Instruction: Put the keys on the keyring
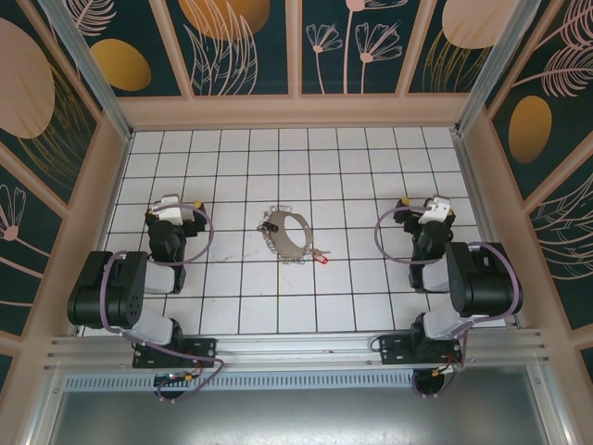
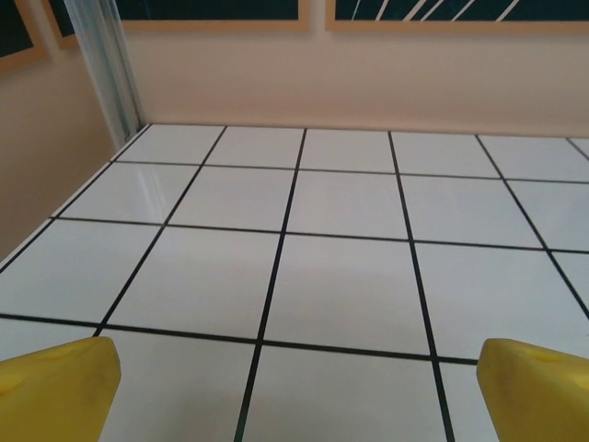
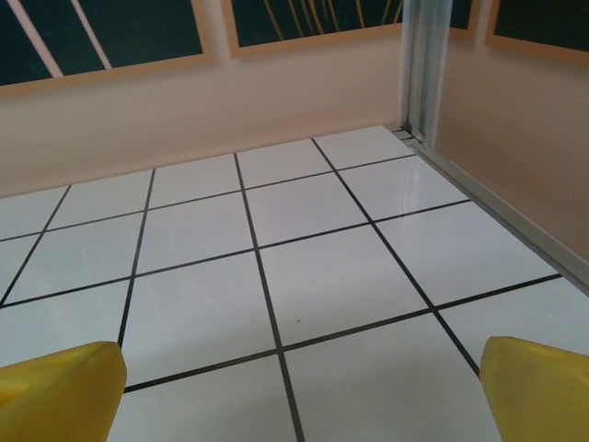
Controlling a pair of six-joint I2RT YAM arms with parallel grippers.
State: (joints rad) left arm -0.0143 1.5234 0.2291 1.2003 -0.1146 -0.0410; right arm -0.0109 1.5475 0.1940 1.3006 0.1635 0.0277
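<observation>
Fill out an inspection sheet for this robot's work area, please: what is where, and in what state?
Surface: white tiled table with dark grid lines, faintly smudged in places.
Job's things: keyring lies flat near the middle; red-headed key at its near right edge, dark-headed key at its far left; too small to tell whether any is threaded.
Clutter: nothing seen.
Hands: left hand and right hand both open, holding nothing, one on each side of the keyring.
Cables: purple cables loop beside each arm, apart from the keyring.
Surroundings: flower-patterned walls on three sides; metal rail along the near edge.
</observation>
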